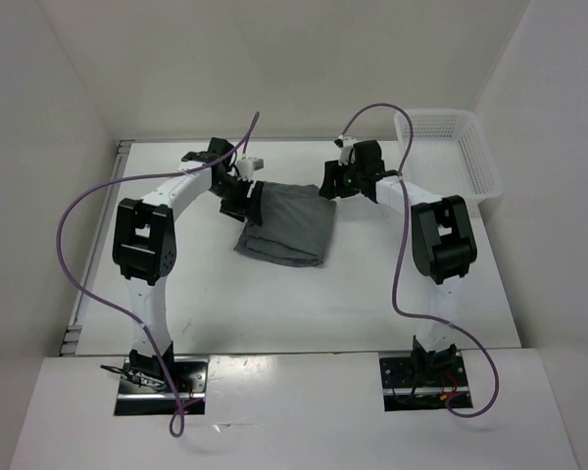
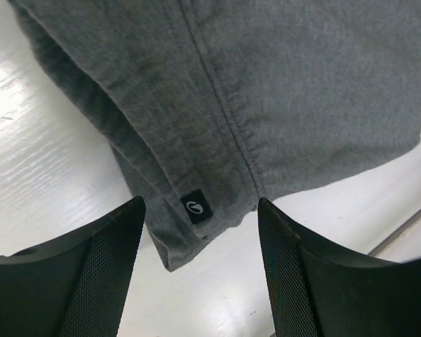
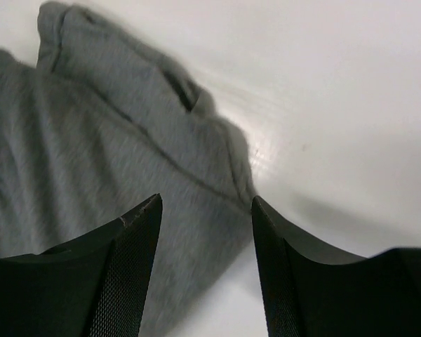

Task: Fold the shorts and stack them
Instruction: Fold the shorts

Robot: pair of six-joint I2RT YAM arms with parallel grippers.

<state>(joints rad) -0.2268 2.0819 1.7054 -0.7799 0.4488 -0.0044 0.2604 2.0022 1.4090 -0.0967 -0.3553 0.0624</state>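
The grey shorts (image 1: 289, 227) lie folded flat on the white table at the middle back. My left gripper (image 1: 247, 199) is open just above their far-left corner. In the left wrist view (image 2: 201, 210) its jaws stand apart over the hem corner of the shorts (image 2: 266, 84), beside a small dark tag (image 2: 195, 206). My right gripper (image 1: 330, 186) is open above their far-right corner. In the right wrist view (image 3: 205, 210) its jaws straddle the edge of the shorts (image 3: 91, 161). Neither gripper holds the fabric.
A white mesh plastic basket (image 1: 449, 149) stands at the back right, beside the right arm. White walls close in the table on the left, back and right. Purple cables loop over both arms.
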